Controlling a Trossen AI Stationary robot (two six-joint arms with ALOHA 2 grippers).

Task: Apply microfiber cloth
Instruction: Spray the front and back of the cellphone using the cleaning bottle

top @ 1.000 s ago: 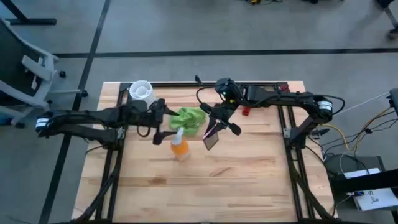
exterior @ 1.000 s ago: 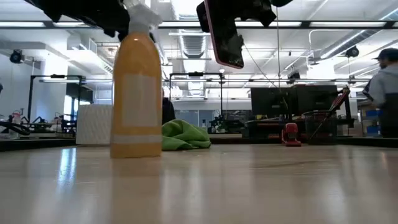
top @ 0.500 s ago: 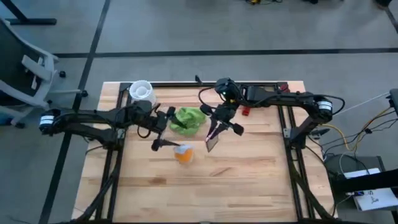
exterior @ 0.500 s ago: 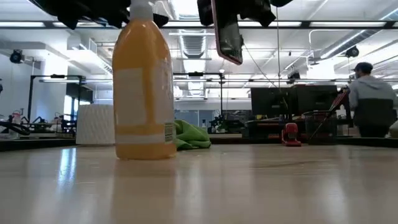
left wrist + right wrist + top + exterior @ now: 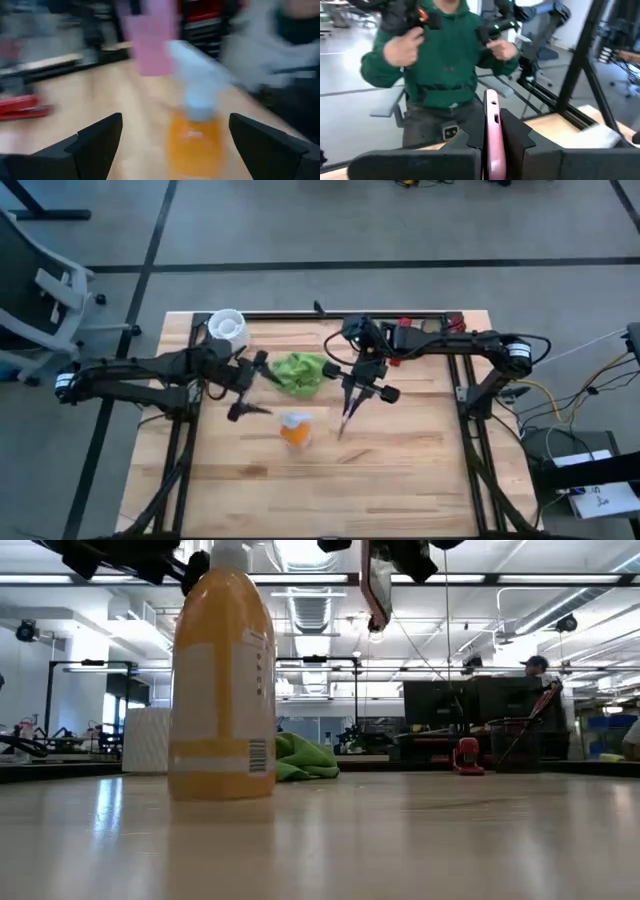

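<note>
Both arms are slim, dark, jointed tubes. The left arm (image 5: 140,372) carries a pale band near its outer end; the right arm (image 5: 450,348) has a similar pale ring at its far joint and what looks like a thin black cable looping beside it. The left gripper's two fingers (image 5: 95,145) are matte black, blocky wedges. The right gripper's fingers (image 5: 517,135) are black, angular plates.

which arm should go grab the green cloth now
Left, probably. The left gripper is open and empty, just beside the microfiber cloth. The right gripper is shut on the phone, holding it above the table, so it has no free jaws.
</note>
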